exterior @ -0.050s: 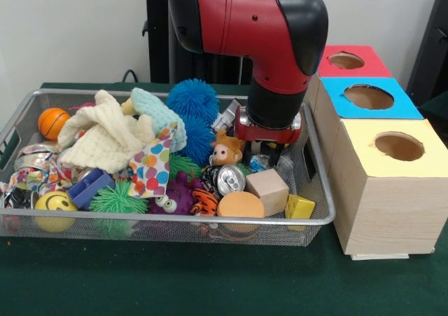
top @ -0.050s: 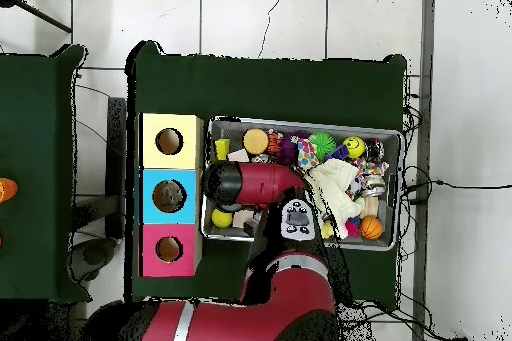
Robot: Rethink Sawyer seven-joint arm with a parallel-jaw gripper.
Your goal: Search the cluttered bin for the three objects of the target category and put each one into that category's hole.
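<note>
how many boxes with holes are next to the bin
3, in a row beside the wire bin: the yellow-topped box nearest the camera in the front view, the blue-topped box in the middle, the red-topped box farthest. None looks hidden.

- No words, brand names, labels or numbers can be read anywhere.
- The only sign is a smiley face on a yellow ball [exterior @ -0.050s: 54,204].

Green-covered table [exterior @ -0.050s: 210,281] on a white tiled floor [top @ -0.050s: 260,17], a second green table [top @ -0.050s: 35,157] beside it.
</note>
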